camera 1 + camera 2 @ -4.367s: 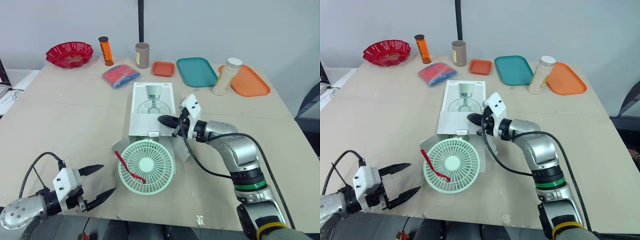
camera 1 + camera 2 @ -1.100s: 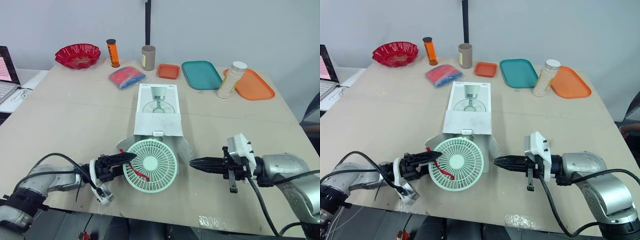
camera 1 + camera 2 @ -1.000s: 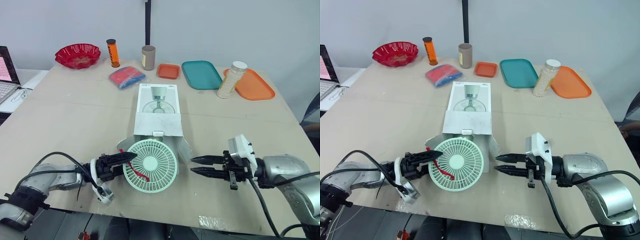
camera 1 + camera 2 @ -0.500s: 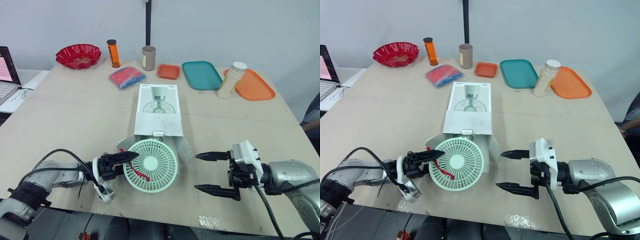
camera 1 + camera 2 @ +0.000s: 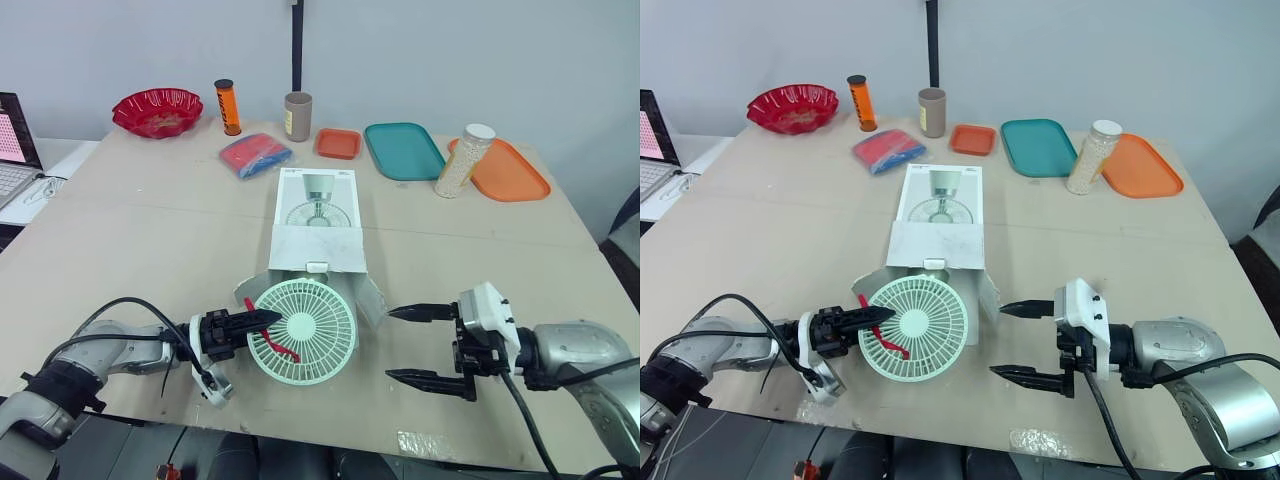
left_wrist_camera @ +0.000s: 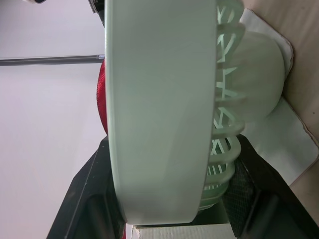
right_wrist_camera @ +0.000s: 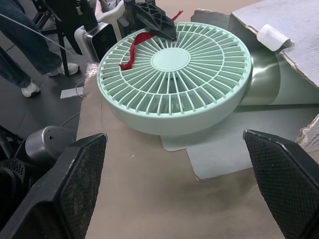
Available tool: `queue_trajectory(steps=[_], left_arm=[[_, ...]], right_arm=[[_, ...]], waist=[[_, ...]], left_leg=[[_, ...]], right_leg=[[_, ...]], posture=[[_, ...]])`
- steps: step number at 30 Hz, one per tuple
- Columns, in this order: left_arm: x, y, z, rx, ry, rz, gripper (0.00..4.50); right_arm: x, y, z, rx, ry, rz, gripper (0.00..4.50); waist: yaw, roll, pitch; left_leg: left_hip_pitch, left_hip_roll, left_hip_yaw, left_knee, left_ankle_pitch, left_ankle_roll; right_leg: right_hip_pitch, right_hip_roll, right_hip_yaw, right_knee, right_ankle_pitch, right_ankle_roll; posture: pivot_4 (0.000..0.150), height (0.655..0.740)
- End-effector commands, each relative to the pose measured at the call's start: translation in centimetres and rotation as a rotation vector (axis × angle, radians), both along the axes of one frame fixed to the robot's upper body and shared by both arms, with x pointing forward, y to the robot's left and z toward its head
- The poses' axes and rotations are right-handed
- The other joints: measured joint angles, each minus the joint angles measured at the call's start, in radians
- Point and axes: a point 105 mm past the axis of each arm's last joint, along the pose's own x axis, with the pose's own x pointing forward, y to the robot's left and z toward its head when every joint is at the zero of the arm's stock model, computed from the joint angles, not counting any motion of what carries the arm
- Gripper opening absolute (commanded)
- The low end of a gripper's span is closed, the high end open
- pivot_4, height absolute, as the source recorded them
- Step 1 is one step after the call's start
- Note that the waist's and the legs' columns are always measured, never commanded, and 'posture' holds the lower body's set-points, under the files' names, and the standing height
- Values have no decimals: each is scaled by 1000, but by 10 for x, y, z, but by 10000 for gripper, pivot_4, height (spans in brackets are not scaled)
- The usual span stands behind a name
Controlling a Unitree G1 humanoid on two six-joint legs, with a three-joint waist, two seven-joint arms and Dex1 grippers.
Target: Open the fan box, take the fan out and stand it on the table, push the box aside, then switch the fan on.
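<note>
From my station I see the fan (image 5: 303, 332) lying flat, grille up, at the mouth of the fan box (image 5: 315, 225) near the front edge of the table (image 5: 150, 230). The box lies flat behind it, printed lid up, with its end flaps (image 5: 372, 298) splayed open on either side of the fan. The fan's rear hub seems to rest on the lower flap, though I can't be sure from these angles.

The left gripper (image 5: 255, 325) comes in from the fan's left side and is closed on its rim. In the left wrist view the pale green rim sits squarely between the two black fingers, and the right wrist view shows the upper finger lying over the grille beside a red strap (image 7: 142, 37).

The right gripper (image 5: 392, 344) hangs just right of the fan, clear of it and of the box flap. Its fingers are spread wide, one above the other, tips pointing at the fan.

Along the far edge, well apart from all this, stand a red bowl (image 5: 155, 110), an orange tube (image 5: 231, 106), a cup (image 5: 297, 116), a teal tray (image 5: 403, 150) and a jar (image 5: 461, 160) at the edge of an orange tray (image 5: 510, 170).
</note>
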Motion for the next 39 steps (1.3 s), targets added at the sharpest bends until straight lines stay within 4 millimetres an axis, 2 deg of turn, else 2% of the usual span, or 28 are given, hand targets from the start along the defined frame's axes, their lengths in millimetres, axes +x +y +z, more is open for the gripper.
queue_trajectory(steps=[1, 3, 10, 14, 18, 22, 27, 32, 39], left_arm=[[-2, 0, 14, -44, 9, -13, 19641], [-11, 4, 16, -77, 104, -19, 19641], [-56, 17, 46, -166, 330, -55, 19641], [-67, 18, 60, -196, 448, -28, 19641], [-70, 19, 70, -204, 554, 8, 19641], [-72, 23, 76, -251, 746, 55, 19641], [-64, 19, 105, -368, 899, 59, 19641], [-69, 15, 107, -346, 1079, 44, 19641], [-68, 11, 126, -416, 1269, 23, 19641]], right_arm=[[-1, 7, 3, 0, -38, 36, 45000], [0, 9, 3, -1, -41, 43, 45000], [5, 14, 3, 2, -50, 83, 45000], [8, 18, 2, 7, -53, 109, 45000], [11, 21, 3, 16, -60, 130, 45000], [10, 22, 5, 23, -63, 146, 45000], [10, 21, 4, 24, -58, 149, 45000], [13, 25, 4, 33, -62, 154, 45000], [17, 29, 3, 43, -70, 166, 45000]], waist=[[0, 0, 0], [-2, 0, 0], [-3, 2, -1], [-3, 2, -1], [-3, 3, -1], [-3, 3, 0], [-3, 4, 0], [-4, 5, 1], [-4, 7, 5]], left_leg=[[0, 0, 0, 0, 0, 0], [0, 0, 0, 0, 0, 0], [4, 1, 0, -1, 0, 0], [9, 1, 0, 0, 0, 0], [12, 1, -1, -1, 0, 0], [12, 1, -1, -1, -1, 1], [12, 1, -1, -1, -1, 1], [12, 1, -1, -1, -1, 2], [12, 1, -2, -1, -2, 2]], right_leg=[[0, 0, 0, 0, 0, 0], [0, 0, 0, 0, 0, 0], [3, -3, -6, 0, -1, -2], [9, -3, -6, 0, -1, -1], [13, -3, -7, -1, -3, 0], [14, -2, -7, -1, -3, 0], [14, -2, -8, -2, -4, 0], [14, -2, -8, -4, -4, 1], [15, -1, -8, -5, -4, 1]], posture=[[1500, 7389], [1500, 7389], [1500, 7389], [1500, 7389], [1500, 7389], [1500, 7389], [1500, 7389], [1500, 7389], [1500, 7389]])
